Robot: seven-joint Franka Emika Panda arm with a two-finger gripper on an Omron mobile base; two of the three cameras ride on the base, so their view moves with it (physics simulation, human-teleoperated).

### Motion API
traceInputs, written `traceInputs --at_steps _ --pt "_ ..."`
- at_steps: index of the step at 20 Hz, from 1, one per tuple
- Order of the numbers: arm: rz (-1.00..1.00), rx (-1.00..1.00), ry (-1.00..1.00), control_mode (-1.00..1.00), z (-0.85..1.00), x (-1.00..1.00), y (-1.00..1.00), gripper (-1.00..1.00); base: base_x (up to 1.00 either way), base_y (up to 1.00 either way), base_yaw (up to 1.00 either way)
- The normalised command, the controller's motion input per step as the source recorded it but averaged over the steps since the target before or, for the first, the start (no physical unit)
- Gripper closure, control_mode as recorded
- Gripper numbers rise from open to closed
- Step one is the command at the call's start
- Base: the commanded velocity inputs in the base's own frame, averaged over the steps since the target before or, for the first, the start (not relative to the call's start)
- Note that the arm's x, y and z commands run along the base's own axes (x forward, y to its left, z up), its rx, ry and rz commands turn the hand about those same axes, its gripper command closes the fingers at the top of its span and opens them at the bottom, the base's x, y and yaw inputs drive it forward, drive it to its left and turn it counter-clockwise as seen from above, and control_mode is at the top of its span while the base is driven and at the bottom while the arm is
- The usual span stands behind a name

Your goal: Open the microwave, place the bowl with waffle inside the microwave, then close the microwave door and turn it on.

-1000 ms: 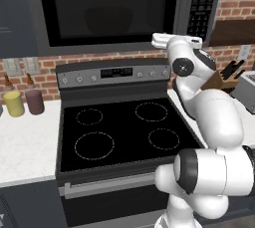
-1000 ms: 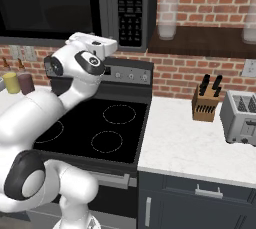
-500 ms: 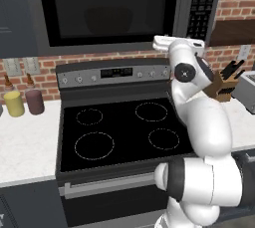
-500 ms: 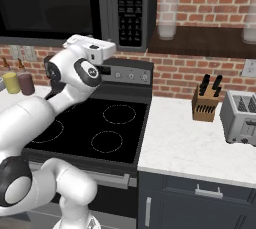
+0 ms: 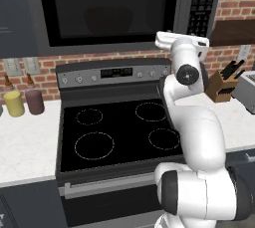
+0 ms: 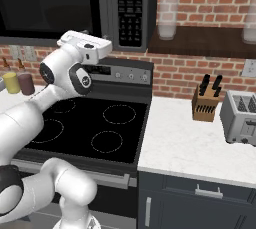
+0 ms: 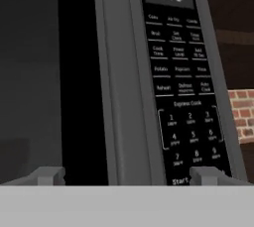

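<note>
On the white counter at the left edge of the left base view stand two canisters, a yellow canister (image 5: pixel 14 103) and a maroon canister (image 5: pixel 34 101) just beside it, in front of the brick wall. The black stove (image 5: pixel 117 130) fills the middle, with four pale rings on its glass top and a row of knobs on its back panel. To the right of it, in the right base view, a wooden knife block (image 6: pixel 205 104) holds several dark handles and one silver toaster (image 6: pixel 242 118) sits near it at the right edge. Above them a dark shelf carries two clear glass jars (image 6: pixel 167 22).

The microwave (image 5: pixel 114 10) hangs across the top of both base views, over the stove. The microwave door (image 5: pixel 107 8) lies flush and closed, and a faint rounded shape shows behind its glass (I cannot tell what it is). One keypad strip (image 7: pixel 183 87) runs down its right side, lit with 4:10 at the top.

The arm's own white bulk stands between the camera and the right part of the stove. The claw (image 7: pixel 126 174) is raised before the microwave's lower right front, fingers spread wide, one low at the window and one by the Start key. It holds nothing; contact cannot be judged.
</note>
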Motion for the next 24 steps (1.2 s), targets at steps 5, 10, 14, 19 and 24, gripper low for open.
traceInputs --at_steps 5,10,14,19,24 --pt "0.00 0.00 -0.05 -1.00 0.18 -0.41 0.00 -1.00 0.00 0.00 0.00" --pt "0.00 0.00 -0.09 -1.00 0.01 -1.00 -0.19 -1.00 0.00 0.00 0.00" --pt "0.00 0.00 0.00 -1.00 0.00 -0.99 -0.40 -1.00 0.00 0.00 0.00" --pt "0.02 0.07 0.01 -1.00 0.01 -0.70 -0.25 -1.00 0.00 0.00 0.00" --pt "0.01 0.27 0.04 -1.00 0.07 -0.09 -0.23 -1.00 0.00 0.00 0.00"
